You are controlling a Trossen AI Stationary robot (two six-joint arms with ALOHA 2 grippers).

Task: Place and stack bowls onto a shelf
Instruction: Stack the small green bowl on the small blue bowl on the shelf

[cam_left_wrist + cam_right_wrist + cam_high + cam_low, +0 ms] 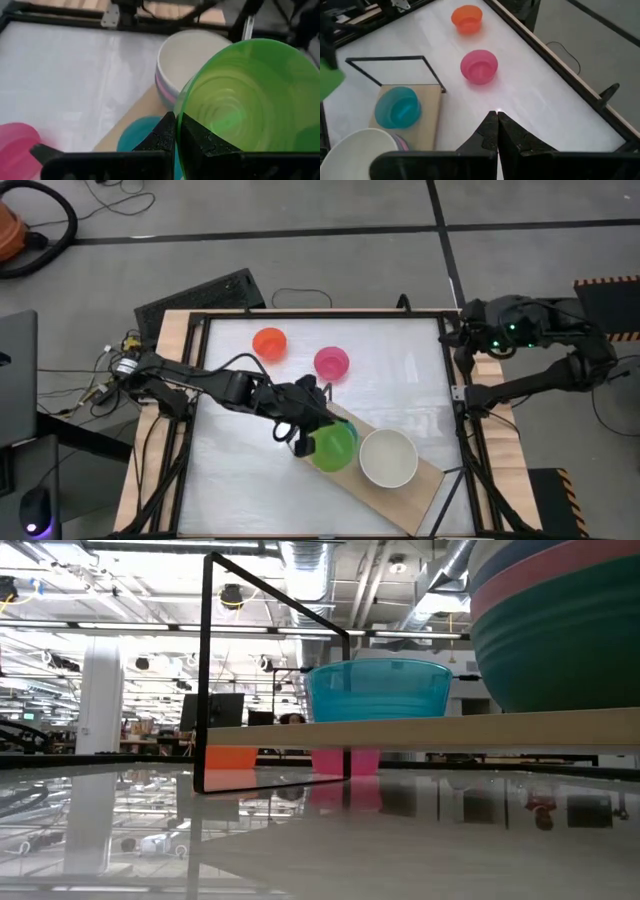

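My left gripper (303, 435) is over the shelf's (428, 480) left end, shut on the lime bowl (333, 448). This bowl hangs over the cyan bowl (136, 136), which stands on the light-wood board (420, 730). Beside it stands a stack with the white bowl (388, 458) on top and the dark green bowl (560, 640) at the bottom. The red-orange bowl (270, 342) and the magenta bowl (331, 362) sit on the white tabletop farther back. My right gripper (496, 119) is shut and holds nothing, back at the table's far right corner (466, 345). My left gripper pinches the lime bowl's rim (181, 107), one finger (162, 137) outside the wall and the other seen through the green plastic inside. The fingers come from the table's left side. The bowl is lifted clear and tilted, its opening turned toward the wrist camera.
The shelf's thin black frame (210, 670) rises at its far-left end. A black rail (320, 315) runs around the white tabletop. Bare tabletop lies to the left of the shelf and in front of the two loose bowls.
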